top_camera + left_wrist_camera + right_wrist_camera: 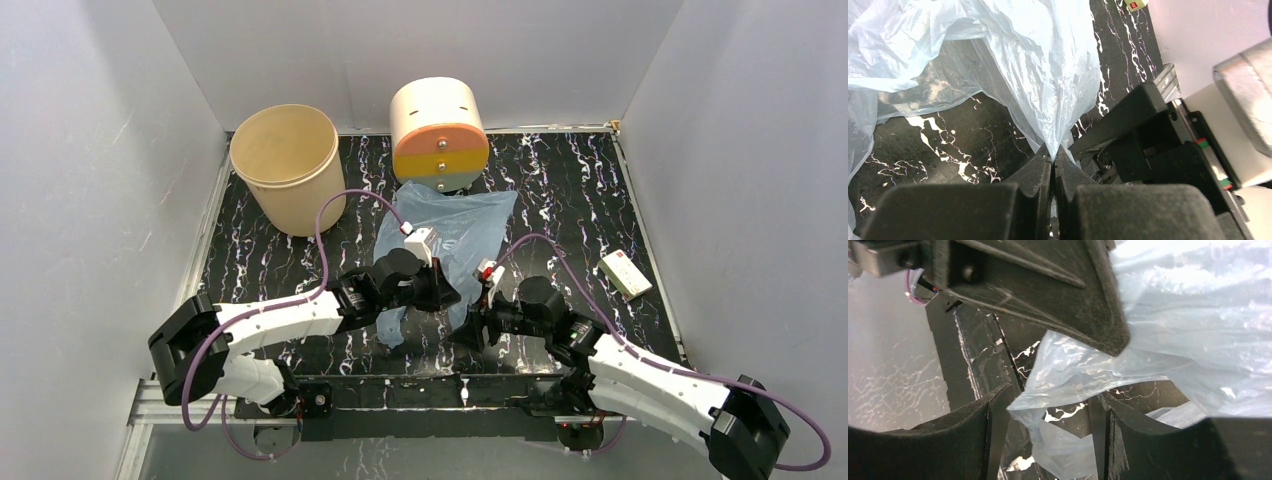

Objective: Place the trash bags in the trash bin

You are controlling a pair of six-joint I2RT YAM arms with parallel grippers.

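The pale-blue trash bag [462, 222] lies crumpled on the black marbled table, in front of the two grippers. My left gripper [447, 293] is shut on a pinch of the bag's near edge, and the film [1038, 65] rises from its closed fingertips [1053, 155]. My right gripper [468, 327] is open just right of the left one. A loose flap of the bag [1073, 370] hangs between its spread fingers [993, 415], not clamped. The beige trash bin [300, 205] stands upright at the back left, apart from both grippers.
A cream cylinder with an orange-yellow front and knobs [440, 135] stands at the back centre, just behind the bag. A small white box with a red mark [625, 273] lies at the right. White walls enclose the table on three sides.
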